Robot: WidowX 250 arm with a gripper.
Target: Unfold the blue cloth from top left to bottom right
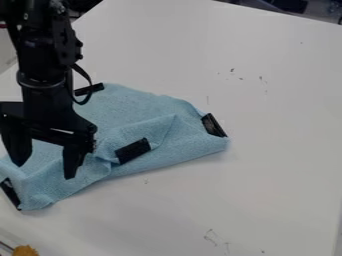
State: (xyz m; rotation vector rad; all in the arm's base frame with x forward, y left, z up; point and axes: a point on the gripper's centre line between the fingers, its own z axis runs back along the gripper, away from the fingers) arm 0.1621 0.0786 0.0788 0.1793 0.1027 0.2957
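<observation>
Pale blue, finely nubbled fabric lies rumpled on my smooth white table [267, 175], toward its left edge. I see the blue cloth [137, 107] as a lopsided slab, wider than it is deep, with a soft ridge climbing through its right half to a peaked crease. One flap is turned over onto the middle, and the black patch [132, 151] on it sits well inside the outline, near the front edge. Another dark patch [214, 125] marks the right end, a narrow strip [89, 89] pokes out at the back left, and a black tab [10, 194] borders the front-left corner, where the weave bunches into small puckers.

My claw [44, 171], hard matte black against that limp material, hangs over the left part of the cloth, its two blunt, tapering fingers spread well apart with nothing between them. I can't tell whether the tips touch the fabric.

A fuzzy mustard-coloured thing [25, 250] sits by the table's front-left edge. Thin dark scuffs [211, 237] mark the tabletop toward the front.
</observation>
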